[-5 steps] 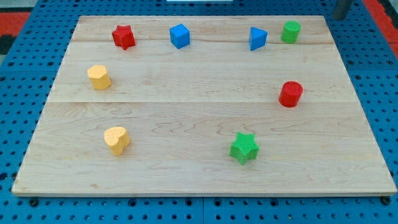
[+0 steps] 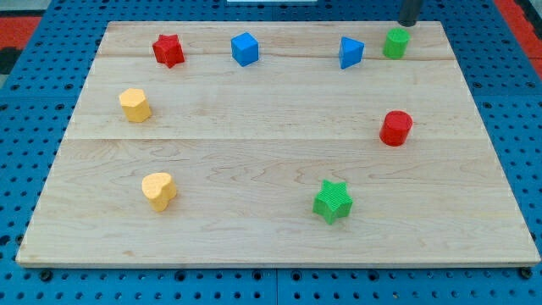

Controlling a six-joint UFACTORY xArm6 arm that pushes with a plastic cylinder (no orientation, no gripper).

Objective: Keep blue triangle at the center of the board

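Observation:
The blue triangle [image 2: 351, 52] sits near the board's top edge, right of the middle, well away from the centre of the wooden board [image 2: 271, 152]. A green cylinder [image 2: 395, 42] stands just to its right. My tip [image 2: 408, 23] is a dark rod end at the view's top, just above and right of the green cylinder, touching no block that I can see.
A red star [image 2: 168, 50] and a blue cube [image 2: 244, 48] lie along the top. A yellow block [image 2: 135, 104] and a yellow heart [image 2: 159, 190] are at the left. A red cylinder [image 2: 395, 128] is at the right, a green star [image 2: 333, 201] at the bottom.
My tip has moved left along the view's top, from beyond the board's top right corner to just above the green cylinder. No block has moved.

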